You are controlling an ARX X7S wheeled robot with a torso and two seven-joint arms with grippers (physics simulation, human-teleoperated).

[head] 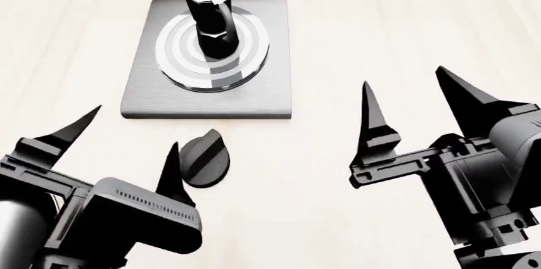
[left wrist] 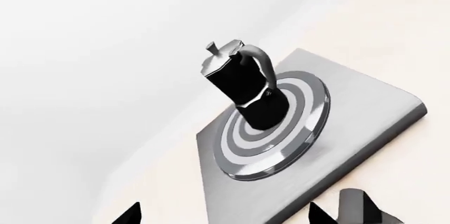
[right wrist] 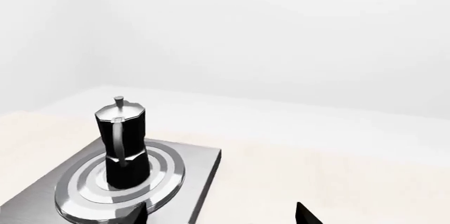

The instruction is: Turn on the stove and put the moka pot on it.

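Note:
The moka pot [head: 210,19], black faceted body with a silver lid, stands upright on the burner rings of the grey stove [head: 148,101]. It also shows in the wrist views as the moka pot [left wrist: 243,84] on the stove [left wrist: 372,113], and the moka pot [right wrist: 123,147] on the stove [right wrist: 200,163]. The round black knob [head: 205,158] lies on the table just in front of the slab. My left gripper [head: 128,145] hangs open beside the knob, touching nothing. My right gripper [head: 410,101] is open too, off to the right of the stove, empty.
The stove sits on a pale wooden table [head: 406,35] with a white wall behind it. Bare tabletop lies to the right of the slab and between my two arms.

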